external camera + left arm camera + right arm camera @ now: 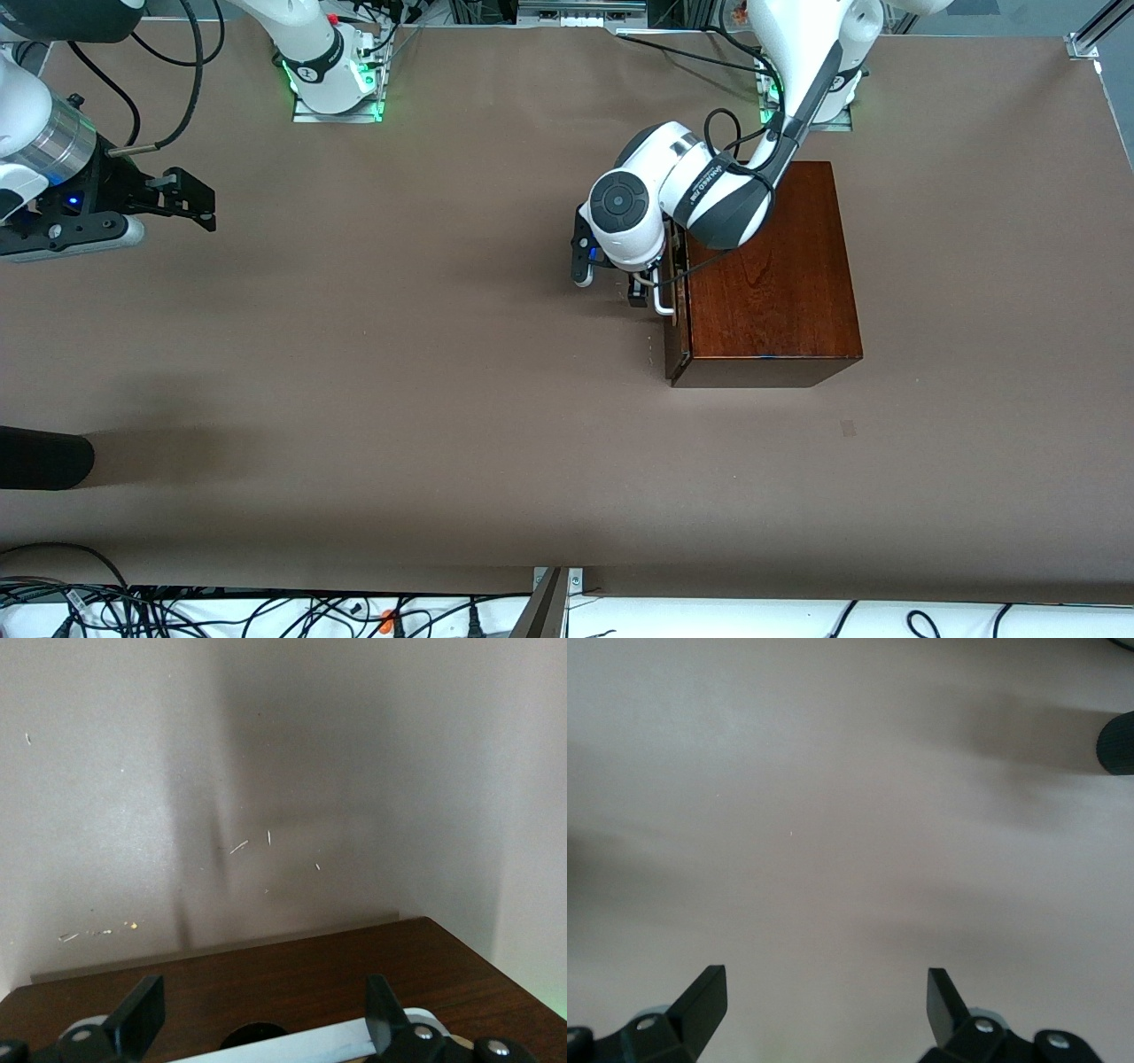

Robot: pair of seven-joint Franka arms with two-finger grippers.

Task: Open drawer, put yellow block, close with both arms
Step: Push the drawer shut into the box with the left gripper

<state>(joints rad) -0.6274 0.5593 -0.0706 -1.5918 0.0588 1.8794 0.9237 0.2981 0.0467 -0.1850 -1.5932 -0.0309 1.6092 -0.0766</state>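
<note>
Left gripper [645,291] at the drawer [675,306] handle, right gripper [197,202] idle over bare table [425,425].

Fingers of the left gripper stand wide apart on either side of the white bar handle [292,1047], not closed on it. Drawer front looks nearly flush with the wooden box [771,266], though the arm hides much of it. Right gripper waits, spread wide, at its own end. Yellow block is nowhere visible.

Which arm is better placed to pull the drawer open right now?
Left. The left gripper is already at the drawer's white bar handle, open fingers on either side of it in the left wrist view. The right gripper hangs open over bare table at the right arm's end.
</note>
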